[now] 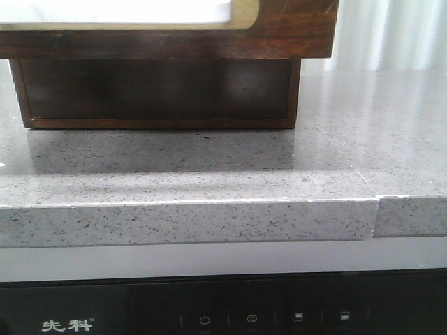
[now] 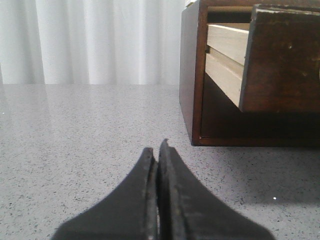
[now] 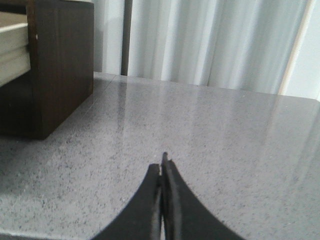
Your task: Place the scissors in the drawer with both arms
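Note:
The scissors show in no view. The drawer [image 1: 293, 31] is pulled out of the wooden cabinet [image 1: 160, 91]; its dark front with the brass-framed white panel [image 1: 112, 10] fills the top of the front view. In the left wrist view the drawer [image 2: 282, 60] juts out on pale wooden sides [image 2: 225, 55]. My left gripper [image 2: 157, 146] is shut and empty, low over the counter, short of the cabinet's corner. My right gripper [image 3: 163, 161] is shut and empty over bare counter, with the cabinet [image 3: 62, 65] off to one side. Neither arm shows in the front view.
The grey speckled stone counter [image 1: 209, 167] has a front edge with a seam [image 1: 377, 209] near the right. A black appliance panel [image 1: 223, 314] sits below it. White curtains [image 2: 90, 40] hang behind the counter.

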### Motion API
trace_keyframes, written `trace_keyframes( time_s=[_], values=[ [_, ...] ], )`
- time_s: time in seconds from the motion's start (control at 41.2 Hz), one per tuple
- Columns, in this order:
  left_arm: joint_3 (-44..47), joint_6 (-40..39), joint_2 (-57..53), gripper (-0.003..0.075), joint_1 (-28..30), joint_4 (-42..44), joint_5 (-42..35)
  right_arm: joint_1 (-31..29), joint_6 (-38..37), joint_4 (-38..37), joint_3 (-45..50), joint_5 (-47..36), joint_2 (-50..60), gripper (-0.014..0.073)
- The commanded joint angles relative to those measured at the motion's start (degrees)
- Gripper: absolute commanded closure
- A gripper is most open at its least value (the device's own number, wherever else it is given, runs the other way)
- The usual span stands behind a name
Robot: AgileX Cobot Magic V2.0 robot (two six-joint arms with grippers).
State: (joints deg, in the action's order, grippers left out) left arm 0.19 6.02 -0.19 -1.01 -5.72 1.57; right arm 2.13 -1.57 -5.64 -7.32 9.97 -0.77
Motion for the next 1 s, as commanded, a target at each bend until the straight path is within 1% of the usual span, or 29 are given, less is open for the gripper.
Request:
trace_keyframes(
  time_s=[0.0, 0.17, 0.219, 0.364, 0.559, 0.971],
  values=[
    [1.47, -0.59, -1.1, 0.0741, -0.45, -0.5, -4.8, -0.42, 0.46, -0.84, 2.6, -9.25, 1.22, 0.0662],
    [1.47, -0.59, -0.97, 0.0741, -0.45, -0.5, -4.8, -0.42, -0.06, -0.21, 9.09, -13.96, 2.35, 0.0662],
    [1.47, -0.59, -0.97, 0.0741, -0.45, -0.5, -4.76, -0.23, -0.06, -0.14, 8.81, -11.99, 2.35, 0.0662],
    [1.47, -0.59, -0.97, 0.0741, -0.45, -0.5, -4.67, 0.27, -0.11, -0.08, 8.87, -12.1, 2.35, 0.0662],
    [1.47, -0.59, -0.97, 0.0741, -0.45, -0.5, -4.67, 0.27, -0.11, 3.55, 8.87, -12.39, 2.35, 0.0662],
    [1.47, -0.59, -0.97, 0.0741, -0.45, -0.5, -4.67, 0.27, -0.11, 3.75, 8.87, -12.52, 2.35, 0.0662]
  ],
)
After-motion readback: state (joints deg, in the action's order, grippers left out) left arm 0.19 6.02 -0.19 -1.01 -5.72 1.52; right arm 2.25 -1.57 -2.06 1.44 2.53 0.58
